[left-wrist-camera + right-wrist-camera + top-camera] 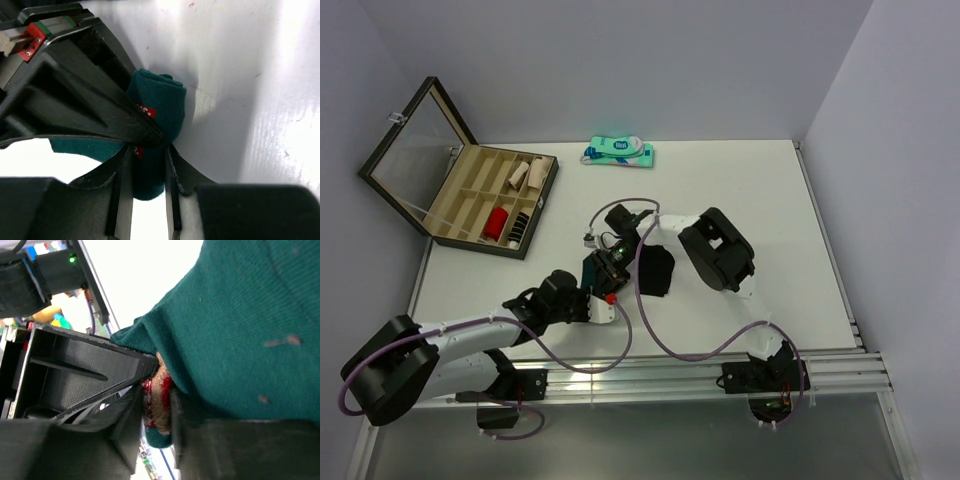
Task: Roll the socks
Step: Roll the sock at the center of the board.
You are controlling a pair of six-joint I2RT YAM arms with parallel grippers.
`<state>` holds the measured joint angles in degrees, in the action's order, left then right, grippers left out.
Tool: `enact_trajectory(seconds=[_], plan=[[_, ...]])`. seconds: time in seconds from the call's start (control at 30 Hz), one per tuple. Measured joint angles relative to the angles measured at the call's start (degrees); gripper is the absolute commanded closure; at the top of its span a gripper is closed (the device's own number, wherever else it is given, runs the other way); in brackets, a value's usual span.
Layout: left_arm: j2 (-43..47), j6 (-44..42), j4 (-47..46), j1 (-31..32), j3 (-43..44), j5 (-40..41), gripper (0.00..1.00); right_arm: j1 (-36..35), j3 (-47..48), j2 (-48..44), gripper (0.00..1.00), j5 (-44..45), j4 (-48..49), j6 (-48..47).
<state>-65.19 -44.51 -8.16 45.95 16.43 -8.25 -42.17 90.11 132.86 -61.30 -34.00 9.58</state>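
No text can be read anywhere. The packaged pair (618,152) at twelve o'clock on the table (770,200) carries printed marks too small to make out. A red tag (145,111) on the green sock (165,100) bears illegible white specks.

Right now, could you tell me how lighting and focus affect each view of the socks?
Top external view: even light, sharp, but the black sock is a flat dark patch. Left wrist view: the green sock is in focus, with a soft shadow on the white table beside it. Right wrist view: the sock's weave is visible, the background washed out and blurred.
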Motion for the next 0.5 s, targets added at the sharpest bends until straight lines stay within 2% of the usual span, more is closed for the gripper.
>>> enact_trajectory(seconds=[0.1, 0.17, 0.27, 0.5], plan=[[-0.4, 0.2, 1.6, 0.0, 1.1, -1.0, 1.00, 0.1, -4.1, -3.4, 0.52, 2.4, 3.6, 2.3], [-1.0, 0.4, 3.5, -0.1, 2.6, -1.8, 1.00, 0.5, -7.3, -6.6, 0.50, 4.4, 6.6, 3.8], [-2.0, 0.9, 6.6, -0.1, 4.7, -3.8, 1.00, 1.0, -11.3, -10.6, 0.50, 7.0, 10.0, 5.9], [-4.6, 3.3, 13.1, -0.1, 9.3, -8.2, 1.00, 5.8, -22.3, -24.7, 0.50, 19.7, 20.0, 13.1]])
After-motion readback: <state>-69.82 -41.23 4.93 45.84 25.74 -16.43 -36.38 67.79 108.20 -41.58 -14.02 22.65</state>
